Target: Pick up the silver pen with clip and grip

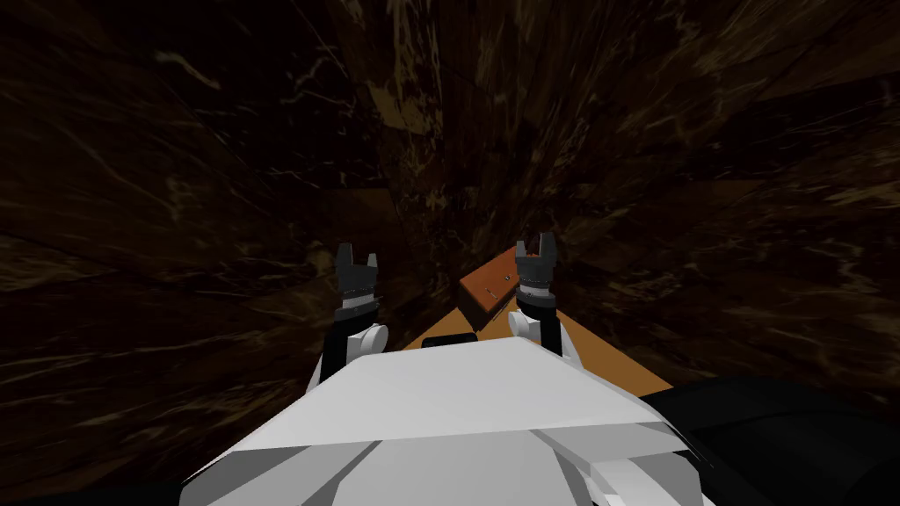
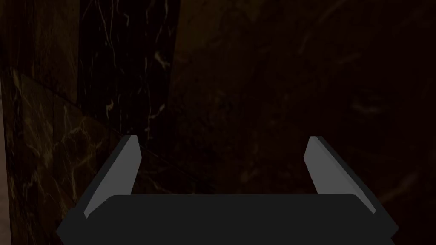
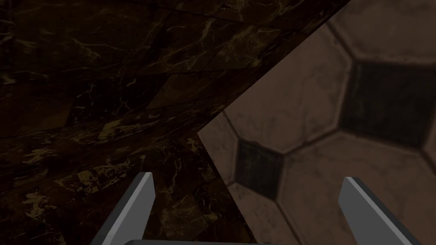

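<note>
- Dark brown marble wall [image 1: 176, 176] with pale veins closes in around you on the left, ahead and on the right.
- Your left gripper [image 1: 356, 256] is held up on the left of the chest. In its wrist view, the left gripper [image 2: 221, 140] has its two fingers [image 2: 123, 170] spread wide, with nothing between them.
- Beyond those fingers you get only the same veined wall [image 2: 119, 64].
- Your right gripper [image 1: 535, 244] is raised to about the same height on the right. In its wrist view, the right gripper [image 3: 247, 178] also has its fingers [image 3: 136, 204] well apart and bare.
- Past the right gripper, the wall [image 3: 106, 64] meets a ceiling [image 3: 323, 127] of pale tiles with dark squares set between them.
- Just left of the right gripper in the head view sits a red-brown block [image 1: 483, 294]. It rests on the orange-brown floor [image 1: 606, 360] that runs back toward you.
- On the block's upper face, close beside the right gripper, lies a tiny pale speck [image 1: 508, 279]. It is too small for you to tell whether this is the pen.
</note>
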Available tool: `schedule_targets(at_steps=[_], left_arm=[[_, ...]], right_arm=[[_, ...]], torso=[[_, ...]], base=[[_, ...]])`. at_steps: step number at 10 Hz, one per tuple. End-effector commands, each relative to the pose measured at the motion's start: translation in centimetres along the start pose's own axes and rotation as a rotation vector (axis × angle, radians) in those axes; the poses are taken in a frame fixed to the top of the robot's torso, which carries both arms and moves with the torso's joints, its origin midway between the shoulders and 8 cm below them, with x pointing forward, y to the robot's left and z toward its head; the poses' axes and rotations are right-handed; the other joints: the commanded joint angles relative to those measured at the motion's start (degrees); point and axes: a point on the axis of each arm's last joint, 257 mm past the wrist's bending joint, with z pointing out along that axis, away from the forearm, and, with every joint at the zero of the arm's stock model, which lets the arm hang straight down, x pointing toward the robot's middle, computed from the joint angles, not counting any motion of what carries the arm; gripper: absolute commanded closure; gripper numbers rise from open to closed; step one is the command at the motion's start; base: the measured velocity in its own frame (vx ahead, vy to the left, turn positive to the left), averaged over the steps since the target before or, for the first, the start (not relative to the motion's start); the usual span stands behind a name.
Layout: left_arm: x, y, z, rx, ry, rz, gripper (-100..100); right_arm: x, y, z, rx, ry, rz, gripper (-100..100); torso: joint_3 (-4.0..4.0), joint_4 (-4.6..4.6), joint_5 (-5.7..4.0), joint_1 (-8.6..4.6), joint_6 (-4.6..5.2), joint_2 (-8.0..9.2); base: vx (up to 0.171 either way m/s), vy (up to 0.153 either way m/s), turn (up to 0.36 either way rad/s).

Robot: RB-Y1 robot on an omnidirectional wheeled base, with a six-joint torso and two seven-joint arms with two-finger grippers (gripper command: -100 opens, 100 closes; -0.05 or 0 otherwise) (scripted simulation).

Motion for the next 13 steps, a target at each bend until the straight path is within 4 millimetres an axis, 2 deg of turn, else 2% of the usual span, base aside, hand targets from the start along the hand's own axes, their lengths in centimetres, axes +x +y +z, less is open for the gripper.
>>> schedule_targets(at_steps=[1, 3, 6, 10, 12, 13], left_arm=[[0.0, 0.0, 0.0, 0.0, 0.0, 0.0, 0], [0.0, 0.0, 0.0, 0.0, 0.0, 0.0, 0], [0.0, 0.0, 0.0, 0.0, 0.0, 0.0, 0], [0.0, 0.0, 0.0, 0.0, 0.0, 0.0, 0], [0.0, 0.0, 0.0, 0.0, 0.0, 0.0, 0], [0.0, 0.0, 0.0, 0.0, 0.0, 0.0, 0]], right_arm=[[0.5, -0.6, -0.3, 0.013, 0.036, -0.013, -100], [1.1, -2.1, -1.0, 0.047, 0.088, -0.037, -100], [1.5, -5.7, -3.0, 0.136, 0.16, -0.086, -100], [0.8, -11.5, -7.3, 0.293, 0.243, -0.168, -100], [-0.1, -14.9, -10.6, 0.397, 0.282, -0.215, -100], [-0.2, -15.1, -10.8, 0.403, 0.282, -0.215, -100]], torso=[[0.0, 0.0, 0.0, 0.0, 0.0, 0.0], [-0.02, -0.01, -0.01, -0.04, -0.01, -0.03], [-0.06, -0.02, -0.02, -0.07, -0.02, -0.11], [-0.09, -0.04, -0.02, -0.07, -0.02, -0.16], [-0.12, -0.05, -0.02, -0.09, -0.02, -0.2], [-0.11, -0.04, -0.02, -0.08, -0.02, -0.19]], base=[[0.004, 0.0, 0.075], [0.012, -0.006, 0.1], [0.027, -0.011, 0.189], [0.037, -0.013, 0.229], [0.046, -0.016, 0.319], [0.03, -0.022, 0.099]])
